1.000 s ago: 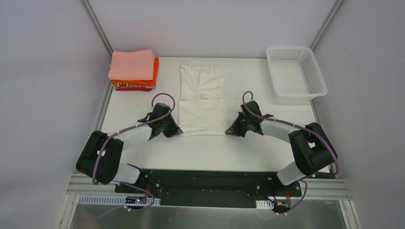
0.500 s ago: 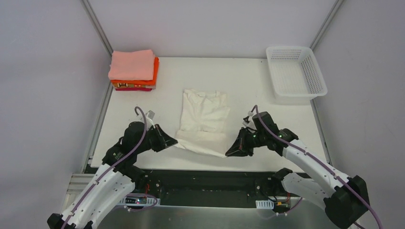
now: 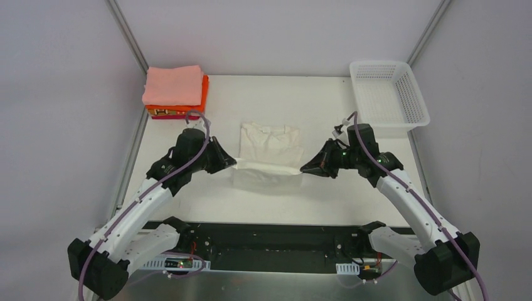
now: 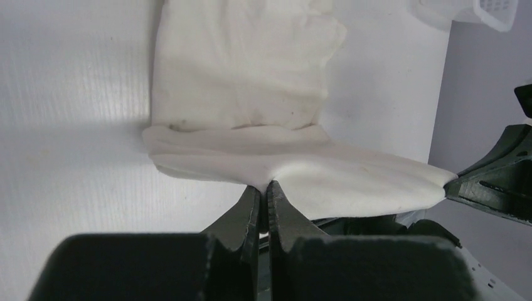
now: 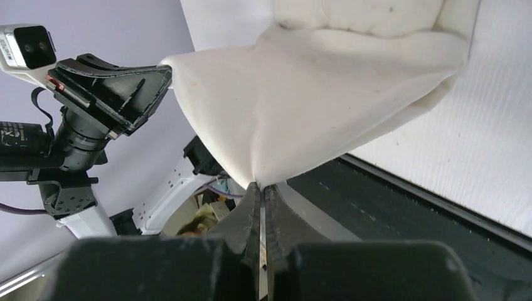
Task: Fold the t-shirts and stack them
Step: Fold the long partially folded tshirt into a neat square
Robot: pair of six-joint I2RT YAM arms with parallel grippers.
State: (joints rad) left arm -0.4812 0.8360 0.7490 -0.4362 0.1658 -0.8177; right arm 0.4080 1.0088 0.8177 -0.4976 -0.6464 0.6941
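Note:
The cream-white t-shirt (image 3: 271, 145) lies mid-table with its near half lifted and stretched between my two grippers. My left gripper (image 3: 233, 164) is shut on the left corner of that raised hem (image 4: 263, 183). My right gripper (image 3: 303, 168) is shut on the right corner (image 5: 260, 182). The collar end stays flat on the table (image 3: 188, 200) beyond the raised fold. A stack of folded t-shirts sits at the far left corner, salmon-pink (image 3: 173, 84) on top, bright orange (image 3: 202, 100) under it and a magenta edge (image 3: 182, 116) at the bottom.
A white lattice basket (image 3: 389, 95) stands at the far right corner. Metal frame posts and grey walls close in the table on both sides. The dark base rail (image 3: 276, 235) runs along the near edge.
Both grippers pinched the near hem, pulled it toward the near edge, then raised it and carried it back toward the collar. The shirt now covers a shorter length of the table.

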